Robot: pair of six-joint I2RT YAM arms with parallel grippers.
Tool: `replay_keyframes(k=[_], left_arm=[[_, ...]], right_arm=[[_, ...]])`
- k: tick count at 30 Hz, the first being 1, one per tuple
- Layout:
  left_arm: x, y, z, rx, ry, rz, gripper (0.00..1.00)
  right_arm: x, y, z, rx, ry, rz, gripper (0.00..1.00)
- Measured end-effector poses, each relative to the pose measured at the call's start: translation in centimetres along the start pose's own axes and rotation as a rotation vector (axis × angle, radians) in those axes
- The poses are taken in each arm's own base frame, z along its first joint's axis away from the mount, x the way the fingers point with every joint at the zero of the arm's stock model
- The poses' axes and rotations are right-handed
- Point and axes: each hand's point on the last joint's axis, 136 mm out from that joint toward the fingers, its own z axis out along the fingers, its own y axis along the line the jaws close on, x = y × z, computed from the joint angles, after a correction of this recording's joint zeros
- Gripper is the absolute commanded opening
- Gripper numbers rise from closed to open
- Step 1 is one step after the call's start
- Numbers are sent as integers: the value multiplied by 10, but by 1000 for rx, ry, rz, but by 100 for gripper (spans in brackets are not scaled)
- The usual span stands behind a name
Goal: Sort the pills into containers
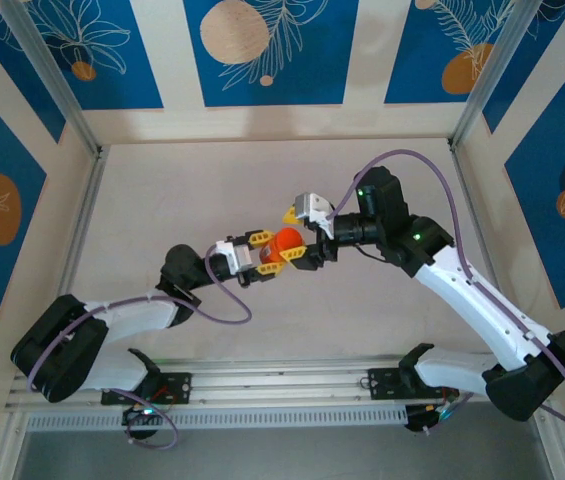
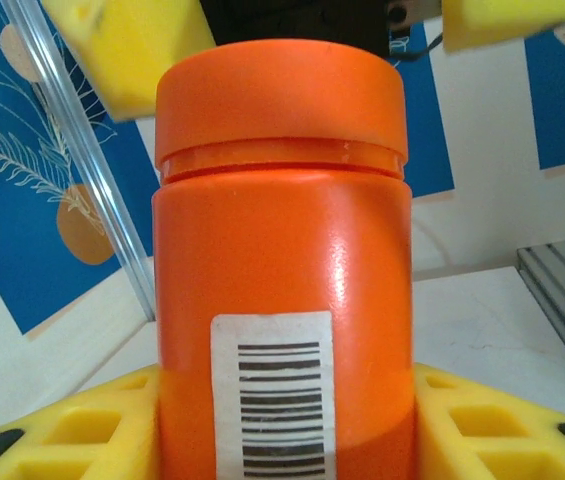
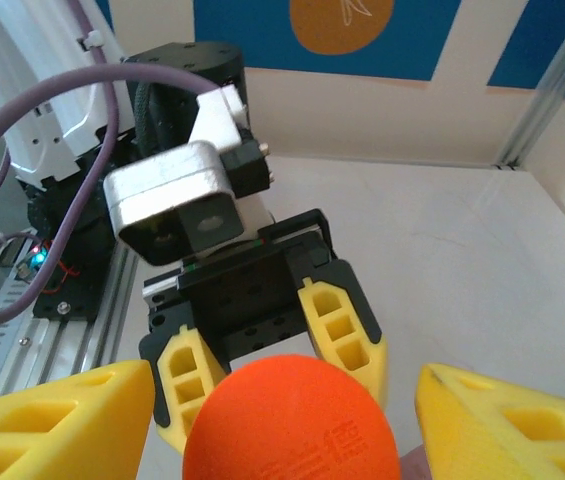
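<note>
An orange cylindrical bottle (image 1: 284, 245) with an orange screw cap (image 3: 292, 420) and a barcode label (image 2: 272, 400) hangs above the table's middle. My left gripper (image 1: 272, 253) is shut on the bottle's body, with a yellow finger (image 2: 72, 430) pressed on each side. My right gripper (image 1: 294, 237) faces it from the other end. Its yellow fingers (image 3: 52, 420) straddle the cap with a gap on both sides, so it is open. The cap is on the bottle. The pills and the containers are out of view.
The pale tabletop (image 1: 212, 190) runs back to walls with blue leaf panels. A metal rail (image 1: 282, 385) holding both arm bases lies along the near edge. Aluminium posts (image 1: 57, 80) stand at the back corners. A purple cable (image 1: 432, 170) loops over the right arm.
</note>
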Motion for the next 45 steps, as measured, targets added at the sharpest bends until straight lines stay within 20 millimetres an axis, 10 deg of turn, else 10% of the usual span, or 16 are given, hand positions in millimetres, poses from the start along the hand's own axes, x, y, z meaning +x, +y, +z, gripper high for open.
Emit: replay_keyframes(k=[18,32,45], left_arm=[[-4,-3,2,28,-40,-22,0],[-2,2,1,-2,-18,-46,0],[28,17,-5,-111,135,-75,0]], right_arm=[[10,2,6,-49,0,9,57],[9,-8,11,-5,3,96,1],[22,-30,42,280,69,425,0]])
